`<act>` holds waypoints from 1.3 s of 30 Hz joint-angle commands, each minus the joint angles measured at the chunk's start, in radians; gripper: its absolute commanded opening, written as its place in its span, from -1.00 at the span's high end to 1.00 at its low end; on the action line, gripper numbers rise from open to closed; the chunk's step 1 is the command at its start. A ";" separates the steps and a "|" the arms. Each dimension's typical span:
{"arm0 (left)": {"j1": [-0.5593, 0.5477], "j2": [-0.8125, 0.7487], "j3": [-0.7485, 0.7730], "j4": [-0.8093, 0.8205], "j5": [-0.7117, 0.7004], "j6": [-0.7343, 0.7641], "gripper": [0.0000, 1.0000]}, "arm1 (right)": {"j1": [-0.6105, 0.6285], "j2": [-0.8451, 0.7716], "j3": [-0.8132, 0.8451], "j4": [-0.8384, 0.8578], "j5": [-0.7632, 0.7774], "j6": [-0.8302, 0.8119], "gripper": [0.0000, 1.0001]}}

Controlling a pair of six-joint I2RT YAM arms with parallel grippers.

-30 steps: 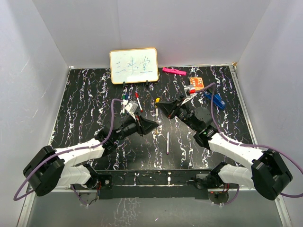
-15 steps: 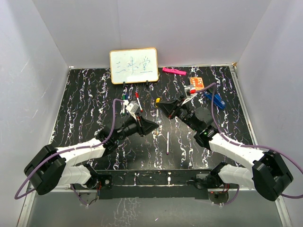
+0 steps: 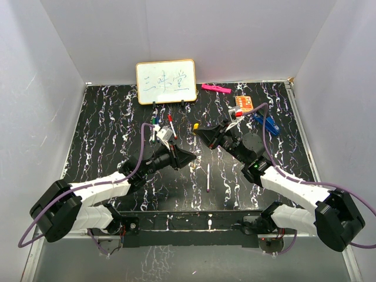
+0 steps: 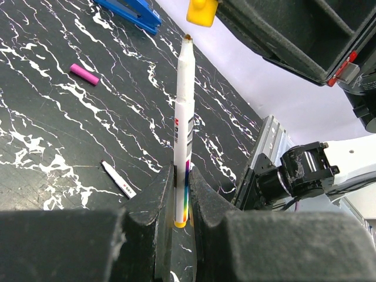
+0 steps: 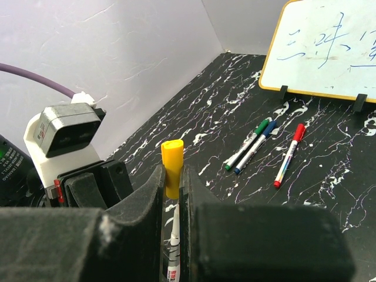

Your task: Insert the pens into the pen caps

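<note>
My left gripper (image 3: 187,157) (image 4: 182,173) is shut on a white pen (image 4: 183,129) with a yellow end. The pen's bare tip points up at a yellow pen cap (image 4: 201,12). The tip sits just below the cap and slightly to one side, not inside it. My right gripper (image 3: 198,130) (image 5: 172,176) is shut on that yellow cap (image 5: 172,164) (image 3: 195,125); the pen (image 5: 174,244) shows beneath it between the jaws. A loose uncapped pen (image 3: 208,178) (image 4: 117,179) lies on the table. A magenta cap (image 4: 84,74) lies apart from it.
Green (image 5: 249,140), blue (image 5: 259,141) and red (image 5: 289,154) capped pens lie before the whiteboard (image 3: 166,81). A pink marker bar (image 3: 215,89), an orange object (image 3: 243,106) and a blue clip (image 3: 267,123) lie at the back right.
My right gripper with the yellow cap has edged slightly nearer to the left gripper's pen. The left gripper has barely moved.
</note>
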 commanded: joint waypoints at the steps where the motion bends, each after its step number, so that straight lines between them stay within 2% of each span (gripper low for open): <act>1: -0.003 -0.025 0.040 0.021 -0.004 0.016 1.00 | 0.005 -0.025 0.028 0.022 -0.011 -0.006 1.00; 39: -0.003 -0.062 0.048 -0.010 -0.020 0.035 1.00 | 0.018 0.006 0.022 -0.009 -0.025 -0.013 1.00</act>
